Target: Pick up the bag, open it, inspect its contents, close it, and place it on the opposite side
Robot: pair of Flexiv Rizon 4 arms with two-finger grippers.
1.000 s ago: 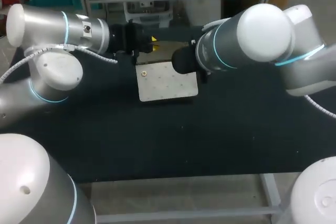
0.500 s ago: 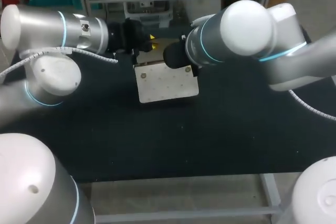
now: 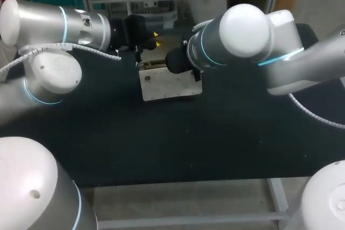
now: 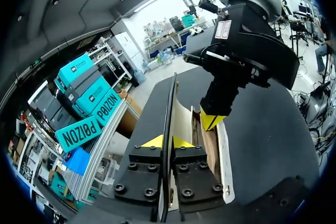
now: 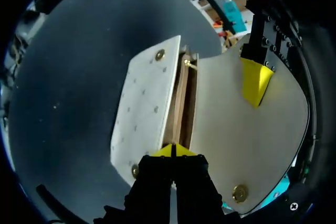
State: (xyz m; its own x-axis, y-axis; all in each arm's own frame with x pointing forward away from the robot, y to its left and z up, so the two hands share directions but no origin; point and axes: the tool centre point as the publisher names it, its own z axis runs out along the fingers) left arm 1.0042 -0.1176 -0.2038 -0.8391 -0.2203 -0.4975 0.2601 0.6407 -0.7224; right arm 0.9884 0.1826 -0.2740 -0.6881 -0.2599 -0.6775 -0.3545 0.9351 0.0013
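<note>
A cream flat bag (image 3: 170, 85) with brass snap studs (image 5: 160, 54) is being held upright over the black table (image 3: 215, 133), towards its far edge, between the two arms. Its cream flap (image 5: 247, 129) is standing lifted away from the body, so the mouth is gaping and showing a brown lining (image 5: 181, 108). The left gripper (image 4: 167, 142) is holding the flap, its fingers clamped on the thin sheet that is running edge-on between the yellow tips. The right gripper (image 5: 173, 150) is sitting at the bag's mouth with its fingers pressed close together, apparently pinching the brown inner edge, though the contact itself is hard to make out.
</note>
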